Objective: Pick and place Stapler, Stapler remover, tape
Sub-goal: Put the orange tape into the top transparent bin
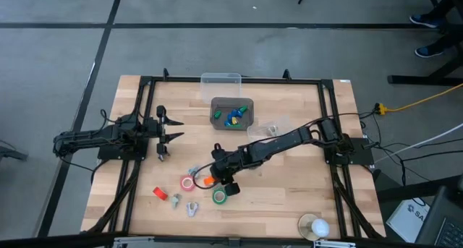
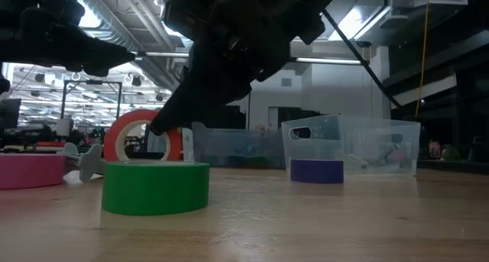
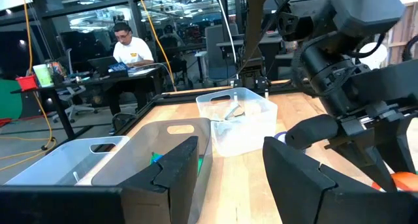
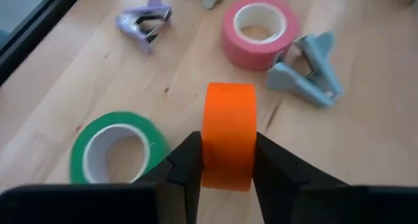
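Right end effector (image 4: 227, 160): low over the table's (image 1: 289, 190) front middle, fingers pinched on the flat sides of an upright orange tape roll (image 4: 228, 134).
Left end effector (image 1: 165, 135): parked at the table's left side, fingers parted, empty.
Other tape: green roll (image 4: 116, 147) lying flat just beside the orange; pink roll (image 4: 260, 29) lying flat farther on.
Staple removers: grey-blue one (image 4: 307, 70) against the pink roll; lilac one (image 4: 144, 23) apart.
Bins: grey bin (image 1: 231, 112) holding small coloured pieces, clear bin (image 1: 221, 79) behind it.

Orange tape roll (image 4: 228, 134) at centre frame, between dark fingers (image 4: 185, 165). Green roll (image 4: 117, 147) lower left, pink roll (image 4: 259, 30) top, pale wood table (image 4: 366, 145).
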